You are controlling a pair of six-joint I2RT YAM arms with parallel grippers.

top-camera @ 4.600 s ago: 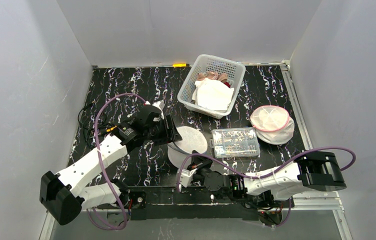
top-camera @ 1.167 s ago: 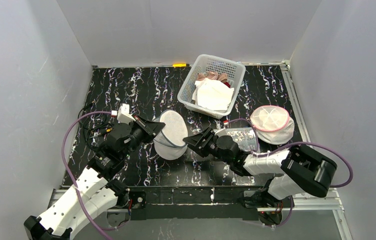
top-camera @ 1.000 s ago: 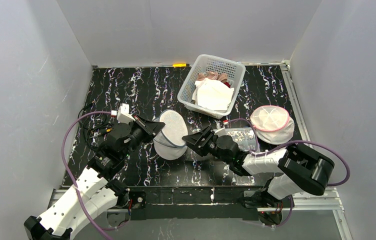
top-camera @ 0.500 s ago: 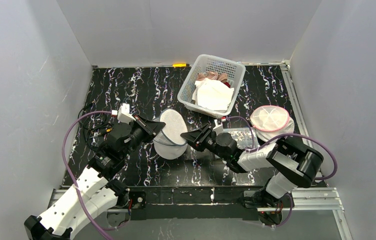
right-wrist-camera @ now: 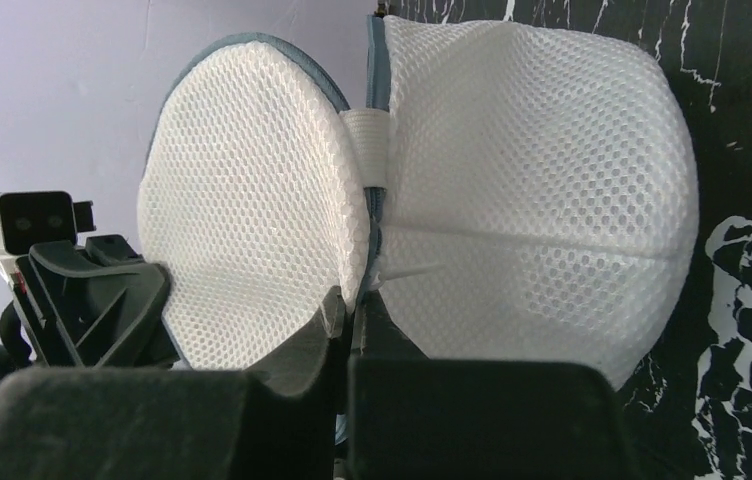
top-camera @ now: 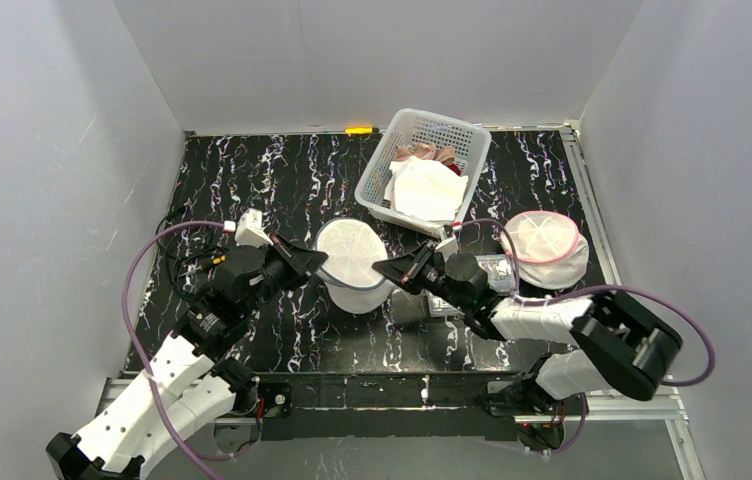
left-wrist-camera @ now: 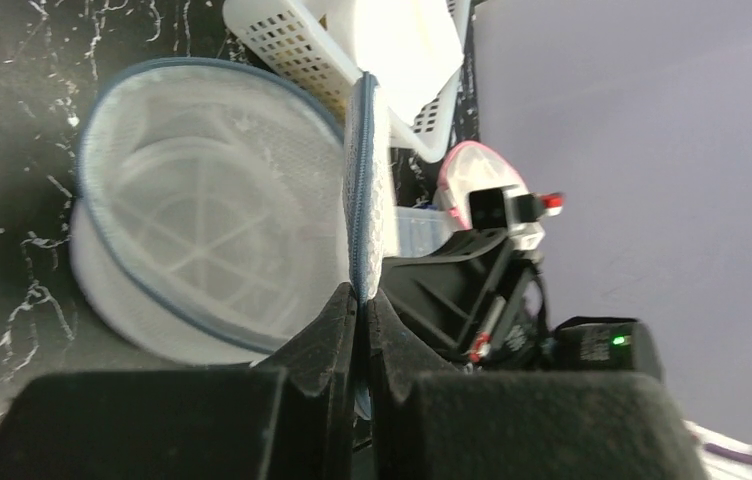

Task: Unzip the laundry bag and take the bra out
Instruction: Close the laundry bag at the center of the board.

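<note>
As the right tool snaps closed on the seam of the laundry bag, having stood wide a second earlier, both arms now pinch the round mesh pouch, held up between them over the middle of the worktop. The left tool stays clamped on the blue-trimmed rim opposite. The bag is already unzipped. Whether the right tool caught the zip pull itself cannot be told, and no bra is visible in the bag; only pale seams show at its bottom.

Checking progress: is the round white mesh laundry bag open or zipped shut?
Open: the round white mesh laundry bag splays in two halves, clamshell-like.
</note>
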